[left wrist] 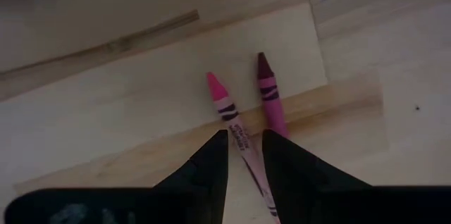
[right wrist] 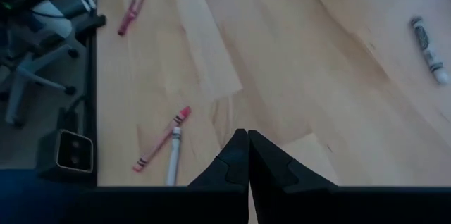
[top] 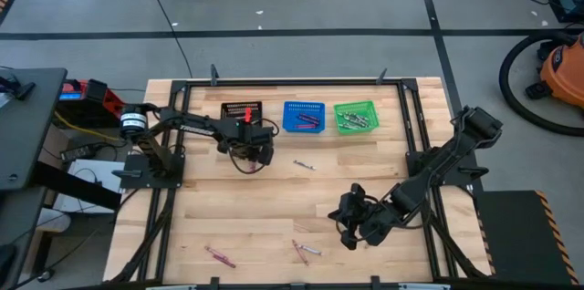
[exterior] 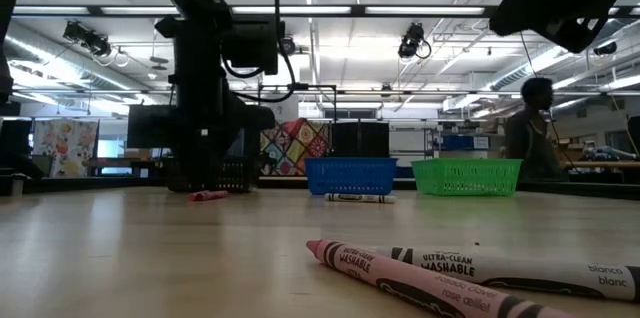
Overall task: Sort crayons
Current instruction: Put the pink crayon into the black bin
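Two crayons lie side by side on the wood under my left gripper [left wrist: 245,157], a pink one [left wrist: 224,104] and a darker magenta one [left wrist: 270,94]. The gripper is open and points down in front of the black basket [top: 242,110]. Its fingers stand on either side of the pink crayon, and one finger covers the magenta one's end. My right gripper [right wrist: 248,139] hangs shut above the near right table, with nothing between its fingers. Close to it lie a pink and a white crayon [right wrist: 169,139]. A grey crayon [top: 304,165] lies mid-table and two pink ones [top: 219,255] near left.
Black, blue [top: 304,117] and green [top: 356,117] mesh baskets stand in a row at the far edge, the blue and green ones holding crayons. A black frame [top: 173,126] borders the table. In the low view a person [exterior: 535,138] shows in the room beyond.
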You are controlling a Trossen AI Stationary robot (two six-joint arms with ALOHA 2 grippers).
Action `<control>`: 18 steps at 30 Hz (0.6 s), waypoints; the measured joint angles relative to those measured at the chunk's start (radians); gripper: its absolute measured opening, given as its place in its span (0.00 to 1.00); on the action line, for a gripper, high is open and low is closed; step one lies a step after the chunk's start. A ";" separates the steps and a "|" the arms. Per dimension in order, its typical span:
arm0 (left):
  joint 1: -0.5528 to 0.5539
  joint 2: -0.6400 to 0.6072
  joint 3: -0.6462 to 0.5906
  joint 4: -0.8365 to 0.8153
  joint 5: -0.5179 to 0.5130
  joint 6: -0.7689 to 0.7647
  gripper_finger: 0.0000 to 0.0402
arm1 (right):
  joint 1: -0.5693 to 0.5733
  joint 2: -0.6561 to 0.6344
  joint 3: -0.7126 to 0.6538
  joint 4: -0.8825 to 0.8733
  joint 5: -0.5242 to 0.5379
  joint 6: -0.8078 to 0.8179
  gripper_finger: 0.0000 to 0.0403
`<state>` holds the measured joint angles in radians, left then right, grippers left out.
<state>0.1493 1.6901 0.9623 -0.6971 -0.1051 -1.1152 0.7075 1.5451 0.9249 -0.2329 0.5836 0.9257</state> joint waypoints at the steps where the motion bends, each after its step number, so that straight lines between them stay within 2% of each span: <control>1: 0.000 0.000 0.000 0.003 0.008 0.000 0.25 | -0.002 0.007 0.000 0.000 -0.002 0.000 0.03; 11: 0.000 0.000 -0.007 0.005 0.018 -0.036 0.25 | -0.016 0.024 0.000 0.018 -0.034 0.023 0.03; 18: 0.000 -0.007 -0.062 0.018 0.009 -0.055 0.25 | -0.016 0.024 0.000 0.022 -0.035 0.018 0.03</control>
<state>0.1493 1.6832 0.8998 -0.6793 -0.0958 -1.1702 0.6914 1.5692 0.9249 -0.2107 0.5488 0.9433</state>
